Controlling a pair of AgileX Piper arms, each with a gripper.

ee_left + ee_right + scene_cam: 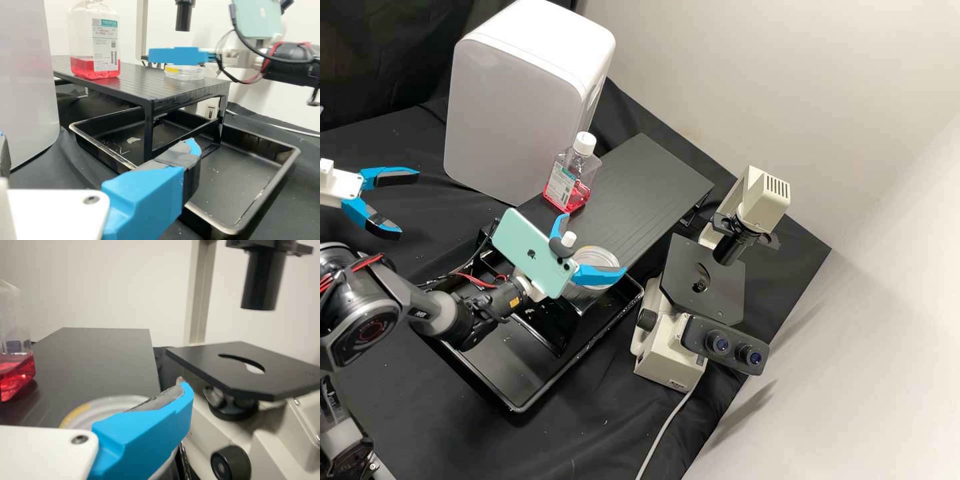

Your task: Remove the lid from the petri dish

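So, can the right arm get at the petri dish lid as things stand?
Probably yes: the right gripper is open right at the petri dish on the black shelf, and nothing stands between them.

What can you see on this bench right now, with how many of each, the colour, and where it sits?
petri dish: one, clear, on the platform's near end
flask: one, clear with red liquid and a white cap, on the platform near the white box
platform: one, black, raised, near legs standing in the tray
tray: one, black, on the cloth
white box: one, white, at the back of the bench
microscope: one, white and black, beside the tray
cable: one, pale grey, running from the microscope
cloth: one, black, covering the bench
right gripper: one, white and blue, open, over the petri dish
left gripper: one, white and blue, open, off to the side of the white box
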